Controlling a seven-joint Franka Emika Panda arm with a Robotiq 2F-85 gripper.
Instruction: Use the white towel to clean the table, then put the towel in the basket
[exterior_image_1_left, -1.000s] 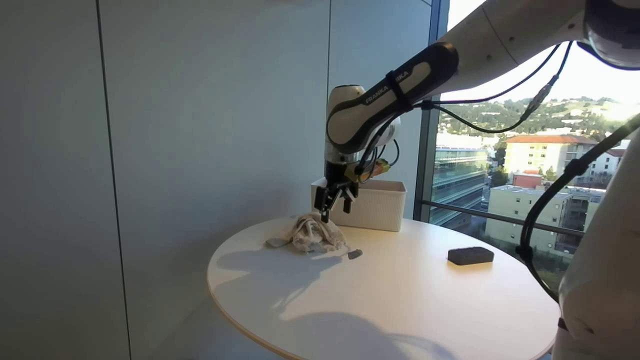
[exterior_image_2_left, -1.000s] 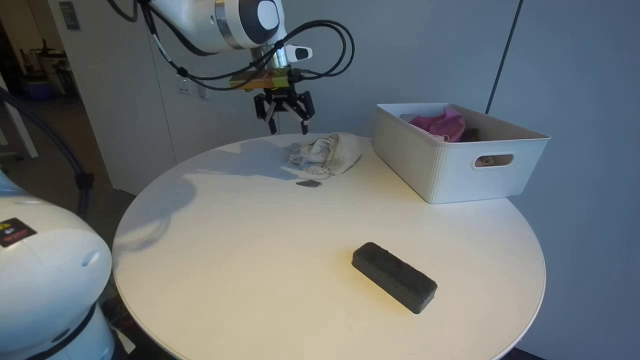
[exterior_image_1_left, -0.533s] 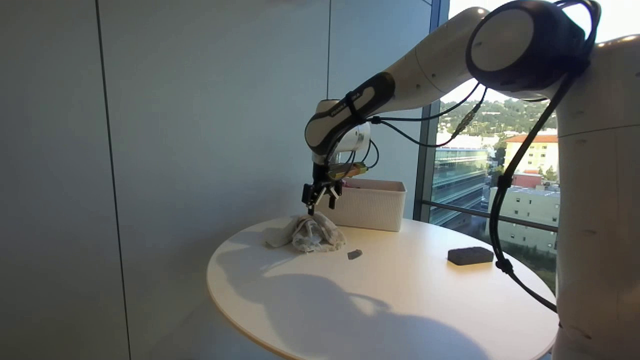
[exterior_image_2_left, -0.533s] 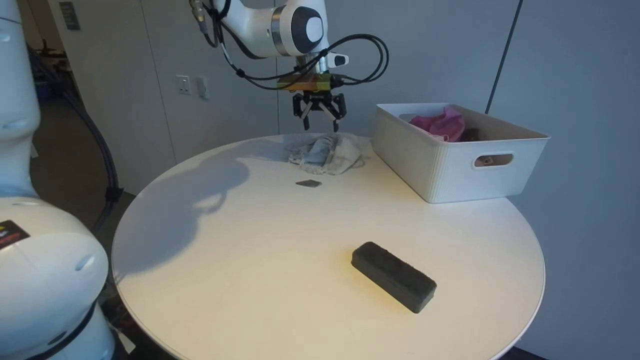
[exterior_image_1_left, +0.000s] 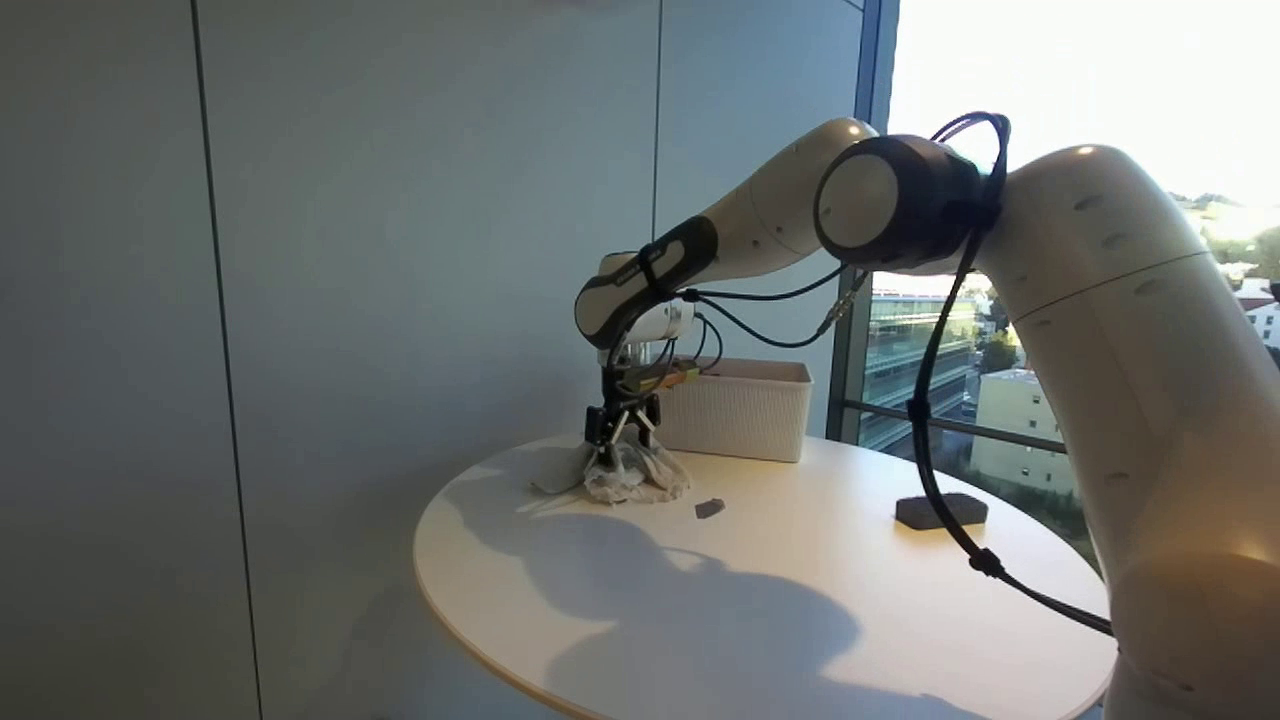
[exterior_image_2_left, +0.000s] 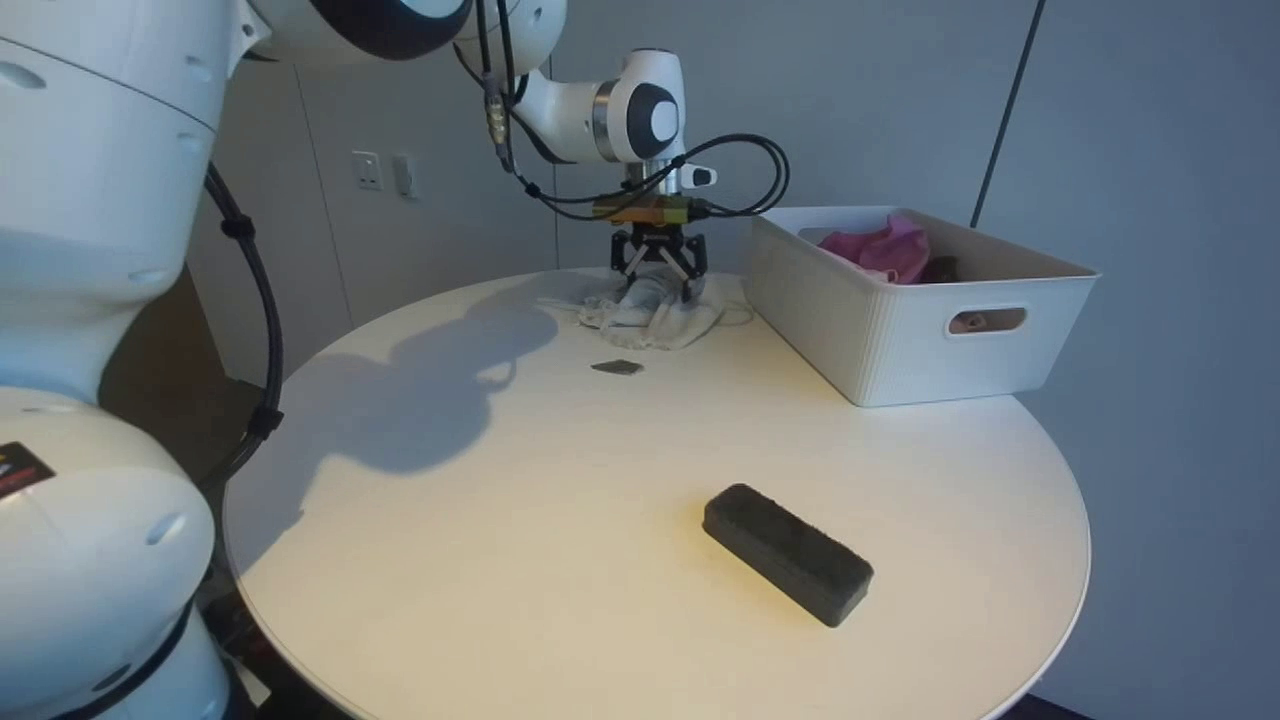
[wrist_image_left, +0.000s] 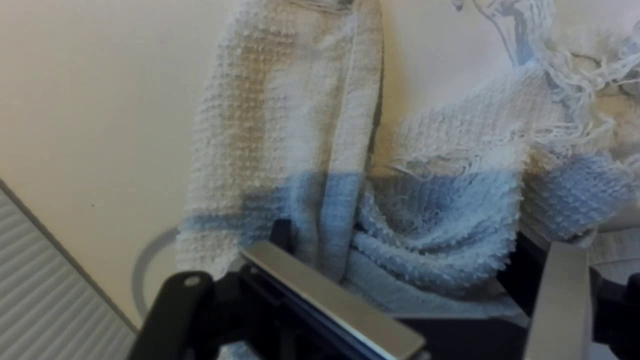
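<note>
Under the claw, set wide, have white towel, with folds between the jaws; just beside the claw, basket; well apart, dark block.

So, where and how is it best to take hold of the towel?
Probably grip the towel by its bunched folds, coming from straight above: it lies heaped on the table, with folds between the spread fingers, and the basket close beside it would likely crowd that side.
</note>
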